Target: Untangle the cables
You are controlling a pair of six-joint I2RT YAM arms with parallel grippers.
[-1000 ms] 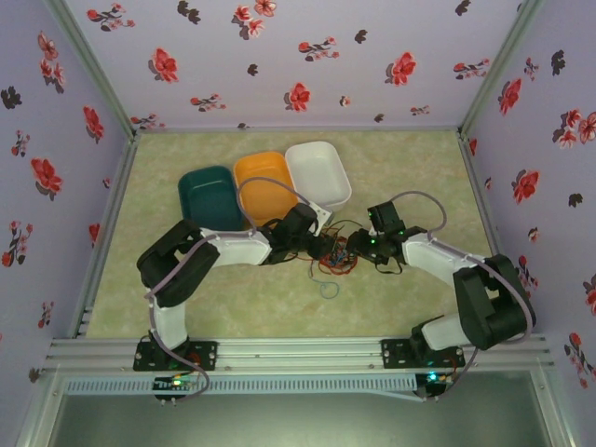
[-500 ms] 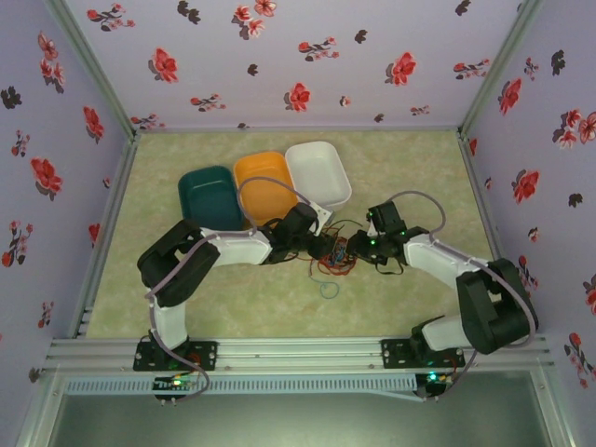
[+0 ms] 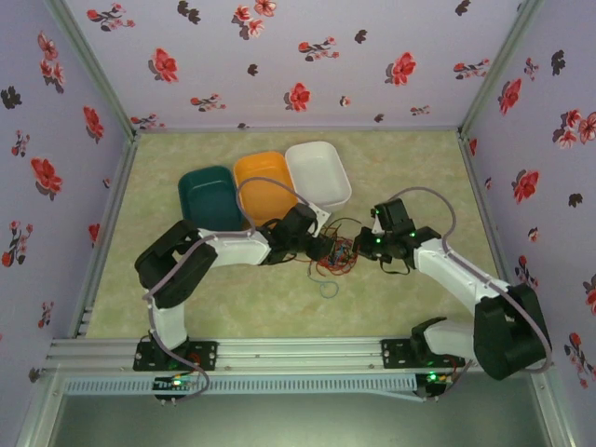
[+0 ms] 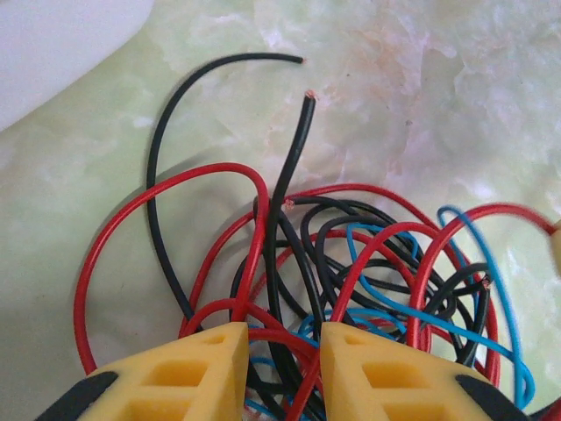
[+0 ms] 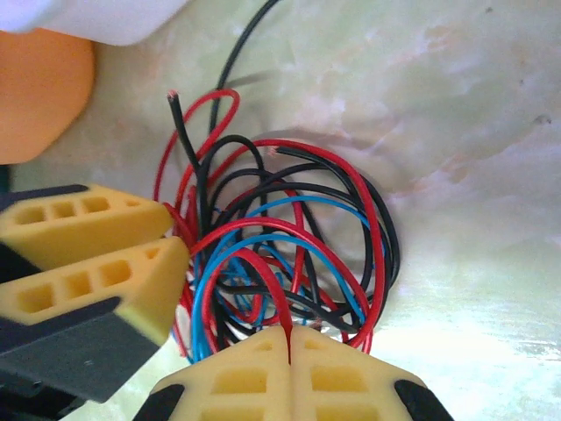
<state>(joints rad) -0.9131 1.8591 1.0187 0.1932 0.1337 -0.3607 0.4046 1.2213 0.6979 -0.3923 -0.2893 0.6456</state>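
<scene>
Moved: the right arm's (image 3: 466, 279) elbow has swung out toward the table's (image 3: 186, 298) right edge since a second ago, and the right gripper (image 3: 365, 247) sits slightly further right. The left arm (image 3: 233, 247) and the tangle lie much as before.
Cables (image 3: 337, 253): a loose knot of thin red, black and blue strands looped through one another, the red loops the widest.
Loose ends: two black ends stick out of the knot over bare table, one thicker with a coppery cut tip (image 4: 307, 95).
Place: about mid-table, between the far and near edges, just beside the near corner of the white bin (image 3: 318, 172).
Blue loop (image 3: 328, 289): a small ring at the end of a strand running out of the knot, toward the near edge.
Left gripper (image 4: 285, 338): yellow fingers apart, with black and red strands running through the gap.
Right gripper, wrist view (image 5: 289, 338): fingers pressed together, a red strand pinched in the seam between them.
Grippers: they face each other across the knot, one on each side.
Bins: teal (image 3: 209, 196), orange (image 3: 265, 182) and white side by side, toward the far edge.
</scene>
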